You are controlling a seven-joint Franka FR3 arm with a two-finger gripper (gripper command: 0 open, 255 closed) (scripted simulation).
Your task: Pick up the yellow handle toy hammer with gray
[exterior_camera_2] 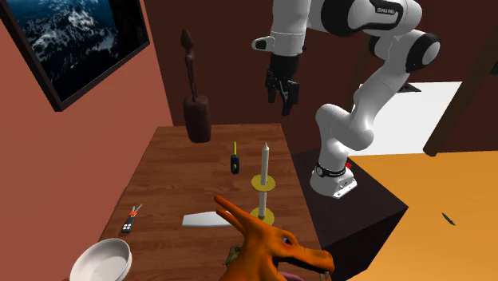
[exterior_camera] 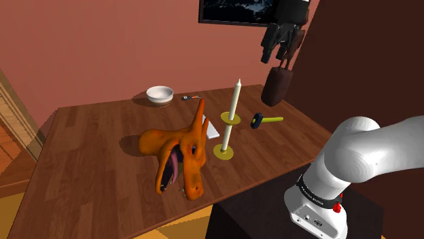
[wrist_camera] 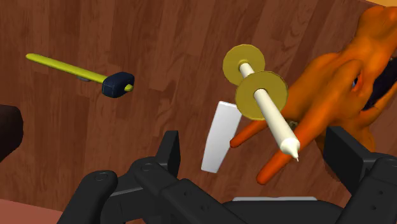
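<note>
1. Shoulder view: the gripper (exterior_camera: 280,53) hangs high over the far right corner of the wooden table (exterior_camera: 88,136), its fingers apart and empty. The toy hammer (exterior_camera: 266,121), with a yellow handle and a dark head, lies flat on the table below it. It is to the view's right of the candle (exterior_camera: 233,112) and near a dark brown block (exterior_camera: 276,85). An orange dragon toy (exterior_camera: 180,153) sprawls mid-table, and a white bowl (exterior_camera: 160,95) sits at the far edge
2. Second exterior view: the gripper (exterior_camera_2: 285,92) hovers well above the table's far right side. The toy hammer (exterior_camera_2: 234,158) lies between the candle (exterior_camera_2: 262,180) and the dark brown block (exterior_camera_2: 196,112). A white card (exterior_camera_2: 199,219) lies left of the candle, and the white bowl (exterior_camera_2: 100,262) is at the near left
3. Wrist view: the fingers (wrist_camera: 168,153) stand wide apart, clasping nothing. The toy hammer (wrist_camera: 95,75) rests on bare wood, off to one side of the gripper. It is well apart from the candle (wrist_camera: 270,111), the white card (wrist_camera: 219,137) and the orange dragon toy (wrist_camera: 343,83)
</note>
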